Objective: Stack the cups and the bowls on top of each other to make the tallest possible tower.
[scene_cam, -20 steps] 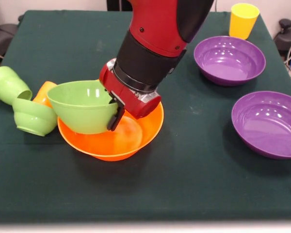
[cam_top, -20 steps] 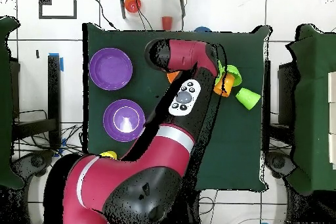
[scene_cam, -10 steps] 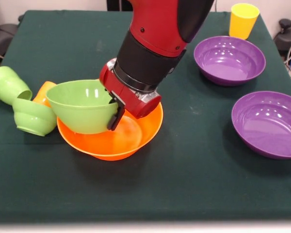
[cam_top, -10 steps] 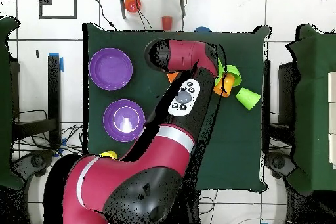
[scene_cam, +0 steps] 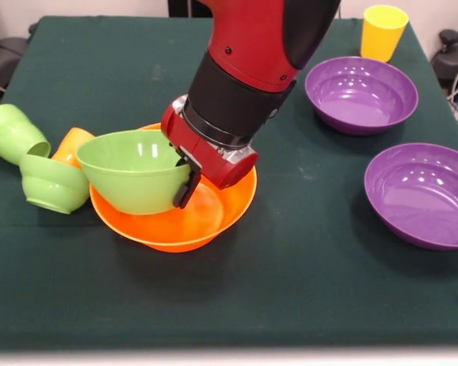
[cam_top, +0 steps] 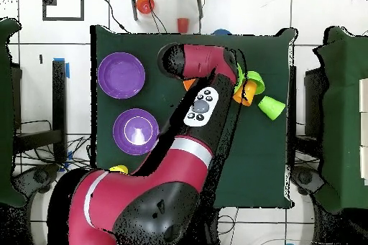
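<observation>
Above the large glossy orange plastic bowl, which sits on the dark green tablecloth, the red and black gripper pinches the right rim of a medium light-green plastic bowl, one black finger showing outside the wall. That green bowl hangs tilted, its lower part inside the orange bowl's rim; whether it touches the orange floor cannot be told. Just left of the orange bowl lies a small light-green plastic bowl tipped on its side, and behind it an orange plastic cup lies against the orange bowl's edge. A light-green plastic tumbler lies on its side further left, near the table's edge. Well apart on the right stand two wide shallow purple plastic bowls, one nearer the camera and one further back, both upright. A yellow plastic cup stands upright beyond the farther purple bowl. From overhead the red arm covers most of the orange bowl, and both purple bowls sit to the arm's side.
</observation>
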`<state>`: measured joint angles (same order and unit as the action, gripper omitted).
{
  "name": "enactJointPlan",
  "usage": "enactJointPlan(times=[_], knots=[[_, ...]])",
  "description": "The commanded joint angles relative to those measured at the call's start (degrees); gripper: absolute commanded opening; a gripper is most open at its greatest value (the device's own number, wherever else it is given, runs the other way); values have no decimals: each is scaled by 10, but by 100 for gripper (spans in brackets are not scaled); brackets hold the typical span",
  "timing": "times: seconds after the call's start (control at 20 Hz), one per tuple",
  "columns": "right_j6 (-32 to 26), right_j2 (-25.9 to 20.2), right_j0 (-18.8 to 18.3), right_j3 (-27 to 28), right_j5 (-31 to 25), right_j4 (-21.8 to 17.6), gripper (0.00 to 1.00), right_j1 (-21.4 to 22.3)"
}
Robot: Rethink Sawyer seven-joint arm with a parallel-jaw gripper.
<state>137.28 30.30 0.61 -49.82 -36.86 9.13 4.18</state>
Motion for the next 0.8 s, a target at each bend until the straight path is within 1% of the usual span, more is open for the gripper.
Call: enactJointPlan(times=[0.05, 0.45, 0.8], knots=[[5, -83, 9, -53, 48, -24, 0, -2], [2, -92, 7, -66, 53, -19, 0, 5], [9, -91, 18, -61, 30, -14, 0, 10]])
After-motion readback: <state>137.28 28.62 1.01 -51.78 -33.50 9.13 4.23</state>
